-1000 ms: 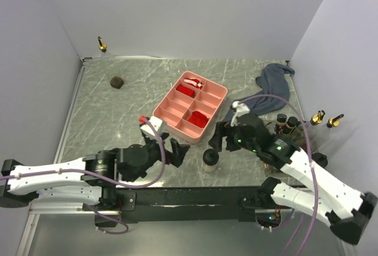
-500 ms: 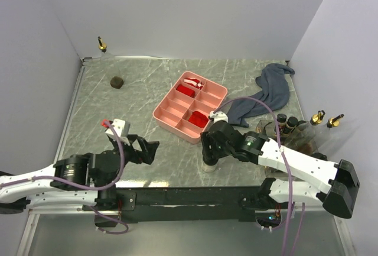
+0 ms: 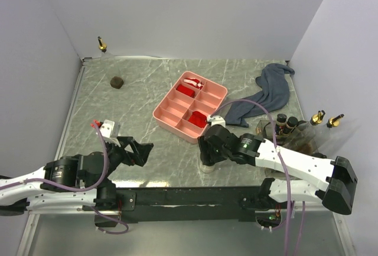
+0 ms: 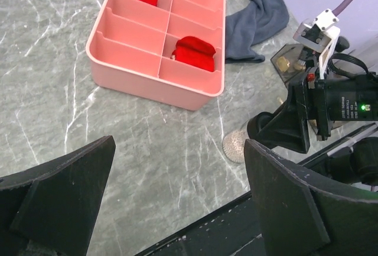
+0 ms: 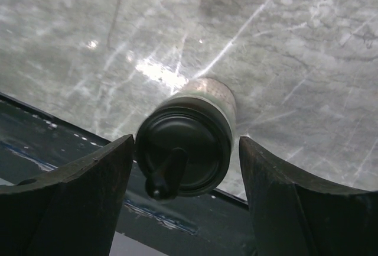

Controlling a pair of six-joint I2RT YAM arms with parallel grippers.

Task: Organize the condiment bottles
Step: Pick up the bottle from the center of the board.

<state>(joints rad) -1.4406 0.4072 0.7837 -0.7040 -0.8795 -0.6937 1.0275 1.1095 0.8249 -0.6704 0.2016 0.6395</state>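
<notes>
Pink tray (image 3: 175, 128) sits mid-table (image 3: 142, 102), divided into compartments. One near compartment on its right side holds a red item (image 3: 198, 118), a far one holds a second red item (image 3: 185, 90), and the farthest holds a red-and-white piece (image 3: 193, 81); what these items are cannot be made out. Black-capped bottle (image 3: 208, 162) stands upright on the near edge of the table, just in front of the tray's near corner. Right gripper (image 5: 186, 141) straddles its cap with one finger close on each side; whether the pads actually press it cannot be told. From above, the gripper hides most of the bottle. Left gripper (image 4: 178, 143) hangs over the near-left table with its fingers spread wide and nothing between them. Two black-capped bottles (image 3: 287, 120) and two gold spouts (image 3: 319, 117) crowd the right edge; their clear bodies barely show, and the right arm cuts off the lower parts. They seem to stand in a smoky clear container (image 4: 286, 61), outline uncertain. Squat dark jar (image 3: 117, 81) sits alone far left. Lone gold-spout bottle (image 3: 102, 45) stands in the far-left corner. Blue-grey cloth (image 3: 269, 90) lies crumpled just right of the tray.
</notes>
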